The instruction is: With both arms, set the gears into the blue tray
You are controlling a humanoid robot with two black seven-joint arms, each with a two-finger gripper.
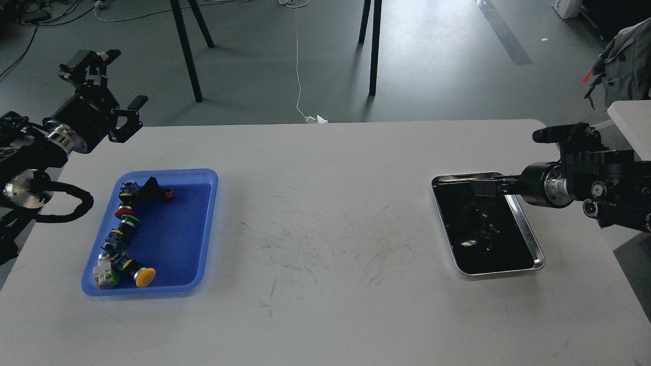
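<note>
The blue tray (pixel 175 239) lies on the left of the table and holds several push-buttons (pixel 133 223) along its left side. My left gripper (pixel 104 81) hangs open in the air beyond the tray's far left corner, holding nothing. My right gripper (pixel 483 188) reaches in from the right, low over the far end of the steel tray (pixel 529 239). It is dark against the tray's dark floor, so its fingers cannot be told apart. Small dark bits and glints (pixel 475 239) lie on that floor, too dim to make out as gears.
The white table (pixel 325 203) has scuff marks in its middle. Black stand legs (pixel 185 51) rise on the floor behind the far edge. A white surface (pixel 633 117) stands off the table's right corner.
</note>
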